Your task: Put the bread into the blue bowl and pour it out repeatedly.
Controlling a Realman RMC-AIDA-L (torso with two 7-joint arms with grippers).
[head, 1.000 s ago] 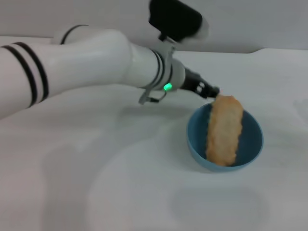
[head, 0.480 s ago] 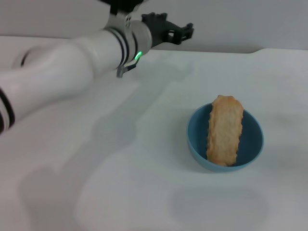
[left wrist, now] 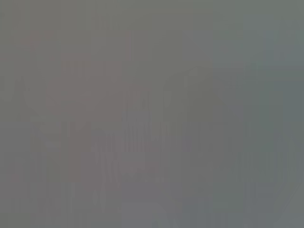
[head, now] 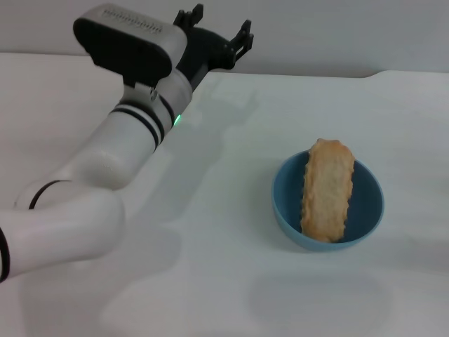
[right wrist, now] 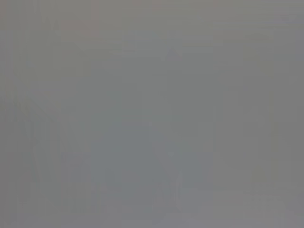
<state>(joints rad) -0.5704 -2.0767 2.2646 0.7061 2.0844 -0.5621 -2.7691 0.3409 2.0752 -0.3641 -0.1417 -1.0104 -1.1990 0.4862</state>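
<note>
The elongated tan bread (head: 327, 189) lies in the glossy light-blue bowl (head: 285, 204) at right; the left gripper (head: 216, 29), fingers spread and empty, hovers at top centre above the white counter (head: 210, 281) — pouring calls for a firm rim grip and slow tilt

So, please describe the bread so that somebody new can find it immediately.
On the white table, look right of centre for the blue bowl, the only dish there. The bread lies in it: a long tan loaf with wavy edges, its far end poking above the rim.
</note>
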